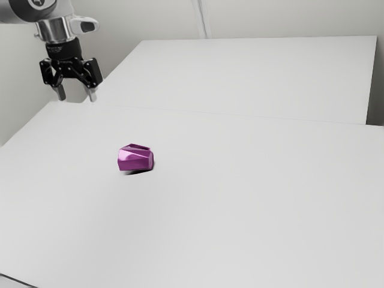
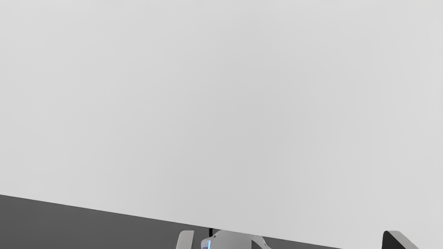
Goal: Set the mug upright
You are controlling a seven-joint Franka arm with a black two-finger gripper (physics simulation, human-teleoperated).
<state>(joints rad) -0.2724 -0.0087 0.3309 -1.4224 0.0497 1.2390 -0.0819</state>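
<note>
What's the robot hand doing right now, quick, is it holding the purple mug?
Hand: open, fingers wide apart, holding nothing; the purple mug is on the table, away from it.

Exterior view: I log a white tabletop at 6 o'clock, white slab at 1, pale grey wall at 12. Wrist view: dark grey floor past the tabletop's straight edge.

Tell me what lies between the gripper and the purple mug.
Bare white tabletop lies between the open gripper and the purple mug, as the exterior view shows.
</note>
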